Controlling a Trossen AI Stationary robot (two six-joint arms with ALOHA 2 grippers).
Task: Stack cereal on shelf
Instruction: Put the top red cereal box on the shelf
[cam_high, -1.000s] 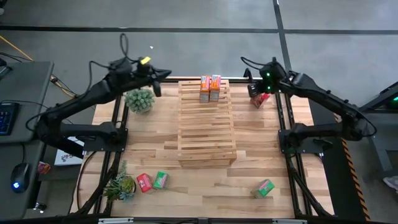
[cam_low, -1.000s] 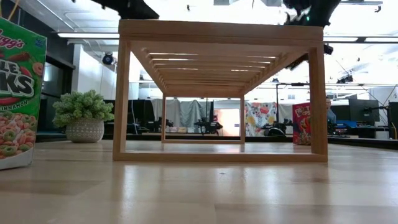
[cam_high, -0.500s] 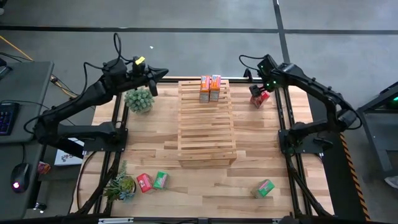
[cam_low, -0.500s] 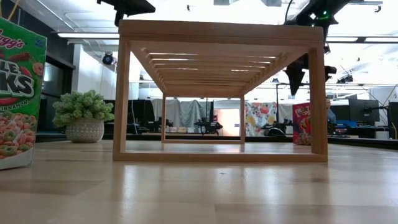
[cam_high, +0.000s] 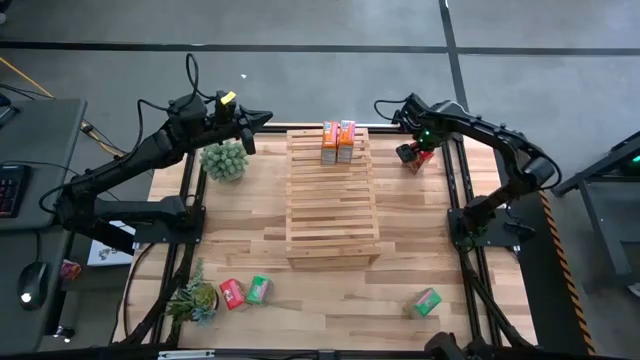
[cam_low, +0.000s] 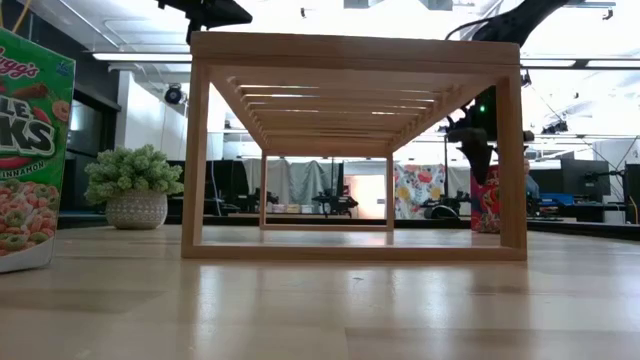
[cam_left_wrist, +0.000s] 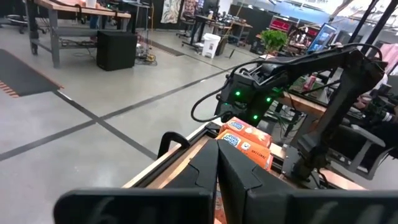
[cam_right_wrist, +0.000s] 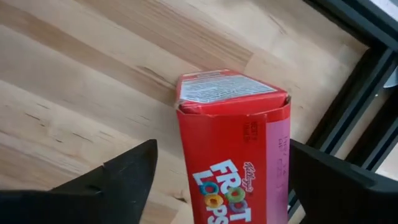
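Note:
A red cereal box (cam_right_wrist: 233, 143) stands upright on the table's far right corner (cam_high: 416, 160). My right gripper (cam_right_wrist: 222, 149) is open just above it (cam_low: 478, 150), one finger on either side of the box's top. Two orange cereal boxes (cam_high: 338, 142) stand side by side on the far end of the wooden shelf (cam_high: 332, 200). A red box (cam_high: 232, 292) and two green boxes (cam_high: 258, 289) (cam_high: 427, 301) lie near the front edge. My left gripper (cam_high: 250, 125) hovers shut by the shelf's far left corner, holding nothing. My right gripper comes at the red box from above, pointing down. One finger (cam_right_wrist: 124, 180) stands clear of the box's side. The other finger (cam_right_wrist: 336, 180) is close by the box's pink side (cam_right_wrist: 280, 155), and I cannot tell whether it touches.
A potted plant (cam_high: 224, 160) stands under my left arm at the far left. Another plant (cam_high: 195, 298) is at the near left corner. Black frame rails (cam_high: 455, 180) run along both table sides. Bare tabletop (cam_high: 420, 230) lies to the right of the shelf.
My right gripper has come down from well above the shelf's height toward the red box and now stands just over its top. The box has stayed where it was.

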